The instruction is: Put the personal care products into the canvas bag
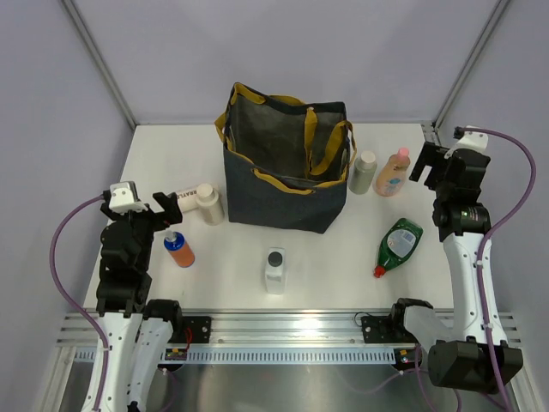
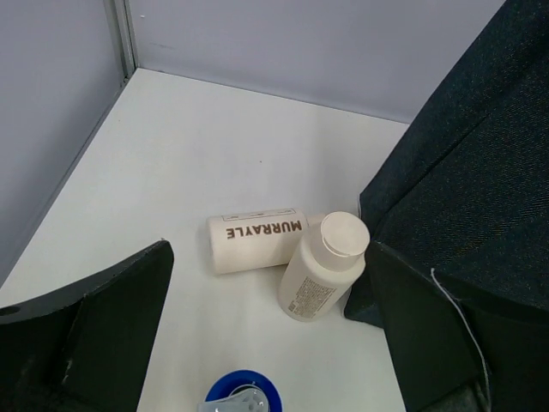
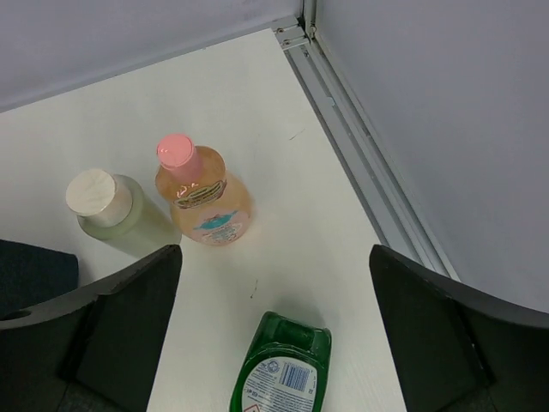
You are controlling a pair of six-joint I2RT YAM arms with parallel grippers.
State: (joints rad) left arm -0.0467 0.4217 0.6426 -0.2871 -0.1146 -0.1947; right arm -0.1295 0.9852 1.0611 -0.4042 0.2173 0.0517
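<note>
Canvas bag [image 1: 283,204] stands upright at the far middle of the white surface [image 1: 334,270]. It is dark navy-grey with mustard-yellow handles and rim trim, and its open mouth shows only dark inner fabric from above. All the bottles sit on the surface outside it. Just left of the bag, a cream labelled bottle [image 2: 257,242] lies on its side, touching or nearly touching an upright beige bottle [image 2: 322,273] close to the bag's corner. The orange bottle with blue cap [image 1: 179,250] stands nearer the arms. In front of the bag, well apart from it, stands the white bottle with black cap [image 1: 274,273]. Right of the bag, a pale bottle with white cap [image 3: 107,208] and the peach-pink bottle [image 3: 204,204] stand side by side, and the green bottle with red cap [image 1: 401,243] lies on its side nearer the arms. The left pincer [image 1: 165,209] hangs near the cream pair with fingers spread apart, gripping nothing. The right pincer [image 1: 429,160], beside the peach-pink bottle, is likewise spread.
</note>
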